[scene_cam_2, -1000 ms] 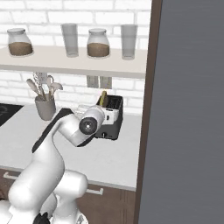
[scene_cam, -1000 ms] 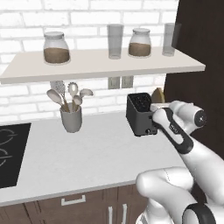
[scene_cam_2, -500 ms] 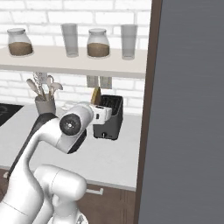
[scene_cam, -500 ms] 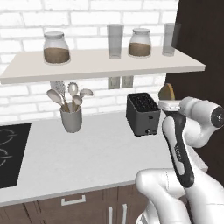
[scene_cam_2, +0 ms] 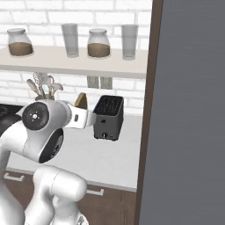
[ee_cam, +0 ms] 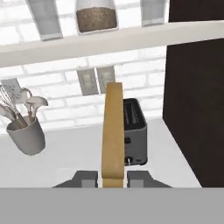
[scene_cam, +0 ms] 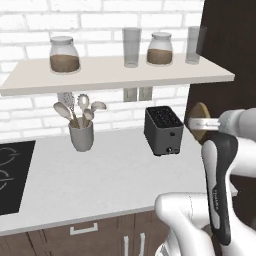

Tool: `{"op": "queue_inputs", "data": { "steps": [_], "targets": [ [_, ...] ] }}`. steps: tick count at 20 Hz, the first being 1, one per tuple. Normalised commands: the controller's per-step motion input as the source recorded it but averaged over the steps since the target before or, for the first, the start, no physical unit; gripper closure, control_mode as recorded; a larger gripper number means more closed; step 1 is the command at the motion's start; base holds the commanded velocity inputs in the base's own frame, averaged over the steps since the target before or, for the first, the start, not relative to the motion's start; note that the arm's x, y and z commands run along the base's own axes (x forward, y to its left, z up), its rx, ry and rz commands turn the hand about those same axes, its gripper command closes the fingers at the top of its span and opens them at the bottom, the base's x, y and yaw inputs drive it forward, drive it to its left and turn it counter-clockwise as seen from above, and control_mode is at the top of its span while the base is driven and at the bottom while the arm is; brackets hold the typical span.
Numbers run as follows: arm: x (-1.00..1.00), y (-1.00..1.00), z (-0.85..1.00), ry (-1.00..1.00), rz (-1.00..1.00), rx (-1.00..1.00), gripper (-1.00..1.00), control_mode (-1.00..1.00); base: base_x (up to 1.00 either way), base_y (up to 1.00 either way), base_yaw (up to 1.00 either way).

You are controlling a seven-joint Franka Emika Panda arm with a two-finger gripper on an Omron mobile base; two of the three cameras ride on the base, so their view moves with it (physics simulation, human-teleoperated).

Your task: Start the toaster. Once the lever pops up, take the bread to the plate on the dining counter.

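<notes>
bread [ee_cam: 113,131]: you've got the slice pinched edge-on between the jaws, up in the air and clear of the toaster. From the left base camera it hangs just right of the toaster, right in front of the dark tall panel.
gripper [ee_cam: 113,178]: jaws are closed on the bottom edge of the bread, one finger each side, so it's a real grip.
toaster [scene_cam: 163,130]: black box sitting on the pale counter [scene_cam: 100,175] near the back wall, slots facing up and empty as far as you can see from the base cameras. It's close to the counter's right end.
dark panel [scene_cam: 230,60]: tall dark wall or cabinet side standing immediately right of the toaster. That's your tight side, barely any room there.
shelf [scene_cam: 115,75]: runs across above the toaster with jars and glasses on it, so headroom stops there.
utensil cup [scene_cam: 81,135]: grey cup with spoons, well left of the toaster and apart from it.
open room: the counter stretch between cup and toaster is bare, and the front edge is free all along. The black hob [scene_cam: 12,175] sits at the far left.
</notes>
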Motion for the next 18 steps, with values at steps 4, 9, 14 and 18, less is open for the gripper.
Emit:
{"op": "queue_inputs", "data": {
  "steps": [4, 9, 14, 18],
  "targets": [
    [-1.00, 0.27, 0.01, 0.15, 0.00, 0.00, 1.00, -1.00, 0.00, 0.00, 0.00],
    [-0.99, 0.33, -0.05, 0.13, 0.00, -0.02, 1.00, -1.00, 0.00, 0.00, 0.00],
    [-0.54, 0.39, -0.23, 0.02, 0.00, -0.11, 1.00, -1.00, 0.00, 0.00, 0.00],
    [0.00, 0.02, -0.09, 0.00, 0.00, -0.04, 1.00, -1.00, 0.00, 0.00, 0.00]
  ]
}}
